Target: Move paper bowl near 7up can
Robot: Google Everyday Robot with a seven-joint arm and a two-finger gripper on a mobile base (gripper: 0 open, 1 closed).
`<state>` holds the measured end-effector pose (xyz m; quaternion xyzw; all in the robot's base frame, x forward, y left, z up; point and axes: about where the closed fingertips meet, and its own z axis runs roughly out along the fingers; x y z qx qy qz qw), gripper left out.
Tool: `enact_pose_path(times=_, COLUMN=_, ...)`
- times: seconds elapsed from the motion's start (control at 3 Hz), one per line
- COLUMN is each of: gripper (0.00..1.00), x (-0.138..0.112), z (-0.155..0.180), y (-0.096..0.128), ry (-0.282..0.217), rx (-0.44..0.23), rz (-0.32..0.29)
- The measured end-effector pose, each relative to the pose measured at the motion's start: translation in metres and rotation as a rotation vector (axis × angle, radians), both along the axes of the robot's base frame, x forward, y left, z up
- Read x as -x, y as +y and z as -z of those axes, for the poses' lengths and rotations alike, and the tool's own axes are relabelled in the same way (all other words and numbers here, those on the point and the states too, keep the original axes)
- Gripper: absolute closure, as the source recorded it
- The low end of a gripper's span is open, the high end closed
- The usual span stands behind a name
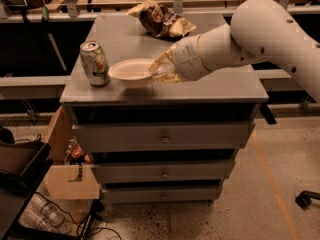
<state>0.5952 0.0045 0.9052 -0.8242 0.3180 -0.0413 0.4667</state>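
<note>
Gripper [159, 70] is opening at the paper bowl's rim near the front edge of the table [120, 34]; the 7up can [95, 62] is standing just beside it, toward the front-left corner.

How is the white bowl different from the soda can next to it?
The paper bowl is low, wide and plain white; the 7up can is tall, narrow and has green and red markings. The hand is opening at the bowl's right rim; nothing touches the can. Both are round, and both are at the front left of the cabinet top.
</note>
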Motion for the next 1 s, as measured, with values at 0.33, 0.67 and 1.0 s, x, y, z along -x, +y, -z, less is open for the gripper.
enact_pose_path(times=0.33, gripper=0.05, x=0.0008, z=0.0006, y=0.0027, ry=0.001, rx=0.000, rz=-0.005)
enact_pose_path(times=0.67, gripper=0.00, x=0.0011, z=0.0008, y=0.0039, ry=0.002, rx=0.001, rz=-0.007)
enact_pose_path(times=1.0, gripper=0.00, x=0.0011, z=0.0008, y=0.0040, ry=0.002, rx=0.001, rz=-0.007)
